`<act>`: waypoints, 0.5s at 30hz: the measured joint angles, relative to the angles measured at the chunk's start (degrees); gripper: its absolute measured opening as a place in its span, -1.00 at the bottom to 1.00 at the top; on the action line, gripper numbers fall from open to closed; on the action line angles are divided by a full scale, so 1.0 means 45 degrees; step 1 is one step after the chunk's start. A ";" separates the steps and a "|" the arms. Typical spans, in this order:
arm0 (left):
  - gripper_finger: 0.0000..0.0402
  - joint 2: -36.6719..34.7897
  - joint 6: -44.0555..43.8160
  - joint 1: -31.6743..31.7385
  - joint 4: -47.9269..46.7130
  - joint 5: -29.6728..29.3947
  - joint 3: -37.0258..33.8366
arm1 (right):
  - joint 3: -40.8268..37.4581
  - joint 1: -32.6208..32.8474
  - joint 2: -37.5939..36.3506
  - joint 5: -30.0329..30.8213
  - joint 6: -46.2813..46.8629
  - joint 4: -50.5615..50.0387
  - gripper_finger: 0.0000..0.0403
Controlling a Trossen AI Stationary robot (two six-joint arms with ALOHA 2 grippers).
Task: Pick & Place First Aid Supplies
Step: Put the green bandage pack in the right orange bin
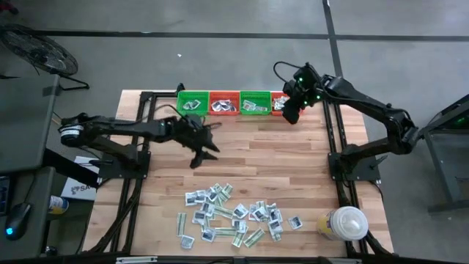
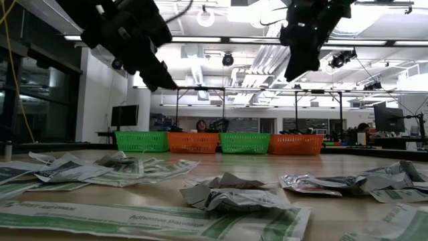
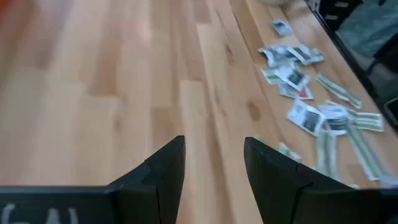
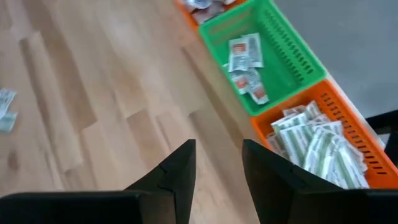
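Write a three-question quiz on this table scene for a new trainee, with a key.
1. True or false: the left gripper holds a packet.
2. How many baskets stand in the row at the table's far edge?
3. Multiple choice: the right gripper hangs (a) over the packet pile, (b) by the rightmost orange basket, (c) over the white container.

Key
1. False. Its fingers are apart with only bare wood between them.
2. Four: green, orange, green, orange.
3. b. The right wrist view shows pale-green strips in that basket beside its open, empty gripper.
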 joint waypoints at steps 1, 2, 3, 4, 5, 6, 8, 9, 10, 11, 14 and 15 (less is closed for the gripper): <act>-0.19 0.0250 -0.0380 -0.0249 0.0101 -0.0041 0.0000 | 0.0000 0.0159 -0.0093 0.0016 -0.0070 -0.0128 -0.38; -0.19 0.0490 -0.0765 -0.0493 0.0134 -0.0057 0.0000 | 0.0000 0.0320 -0.0224 0.0024 -0.0109 -0.0238 -0.38; -0.19 0.0737 -0.1117 -0.0745 0.0223 -0.0060 0.0000 | 0.0000 0.0470 -0.0356 0.0027 -0.0162 -0.0296 -0.38; -0.19 0.1022 -0.1510 -0.0971 0.0320 -0.0074 0.0006 | 0.0000 0.0615 -0.0516 0.0029 -0.0253 -0.0398 -0.38; -0.19 0.1321 -0.1928 -0.1187 0.0336 -0.0109 0.0010 | 0.0000 0.0751 -0.0700 0.0033 -0.0321 -0.0546 -0.38; -0.19 0.1591 -0.2347 -0.1415 0.0271 -0.0221 0.0010 | 0.0000 0.0904 -0.0881 0.0029 -0.0346 -0.0669 -0.38; -0.19 0.2139 -0.2944 -0.1871 0.0500 -0.0328 0.0000 | 0.0000 0.1165 -0.1266 0.0029 -0.0379 -0.0877 -0.38; -0.19 0.2408 -0.3105 -0.2097 0.0755 -0.0390 0.0005 | 0.0000 0.1273 -0.1448 0.0024 -0.0414 -0.0980 -0.38; -0.19 0.2650 -0.3168 -0.2296 0.0952 -0.0427 0.0005 | -0.0004 0.1393 -0.1624 0.0028 -0.0419 -0.1076 -0.38; -0.19 0.2904 -0.3302 -0.2502 0.1253 -0.0489 0.0009 | 0.0000 0.1502 -0.1805 0.0041 -0.0419 -0.1153 -0.38; -0.19 0.3626 -0.3747 -0.2953 0.1472 -0.0833 0.0312 | 0.0000 0.1790 -0.2350 0.0112 -0.0419 -0.1333 -0.38; -0.19 0.3862 -0.3859 -0.3040 0.1471 -0.0910 0.0452 | -0.0001 0.1895 -0.2513 0.0111 -0.0414 -0.1398 -0.38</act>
